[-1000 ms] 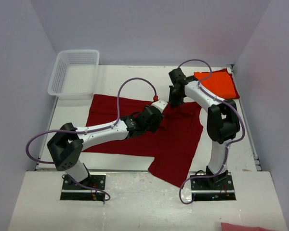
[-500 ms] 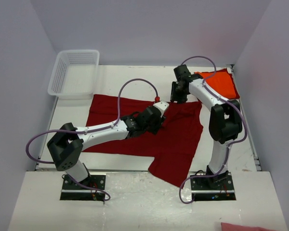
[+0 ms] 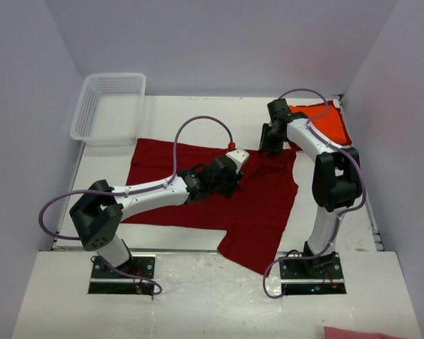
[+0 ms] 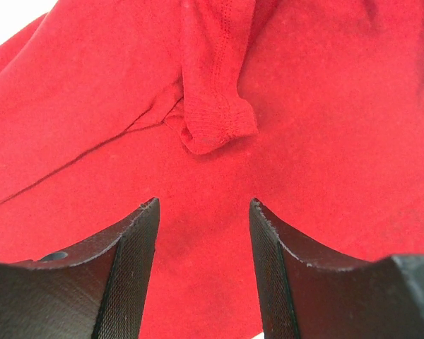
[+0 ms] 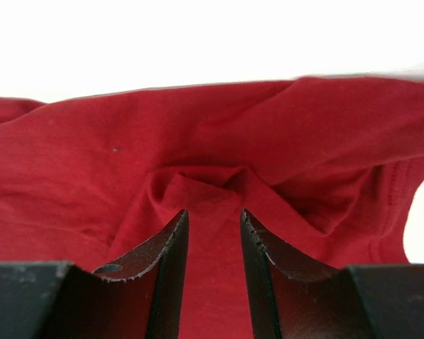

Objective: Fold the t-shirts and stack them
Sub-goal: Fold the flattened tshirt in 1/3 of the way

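The right end effector (image 3: pixel 271 141) slides rightward along the far edge of the crimson t-shirt (image 3: pixel 258 205) — from near the collar a second ago to just beside the orange t-shirt (image 3: pixel 333 126) now. The right arm's elbow (image 3: pixel 336 185) swings right with it, and the purple cable loop (image 3: pixel 304 93) above shifts the same way. The arm now hides more of the orange cloth's left corner. The crimson shirt's far right edge, rumpled under the end effector before, now lies drawn out straighter — less bunched.

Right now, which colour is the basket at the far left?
The basket is white; top external view.
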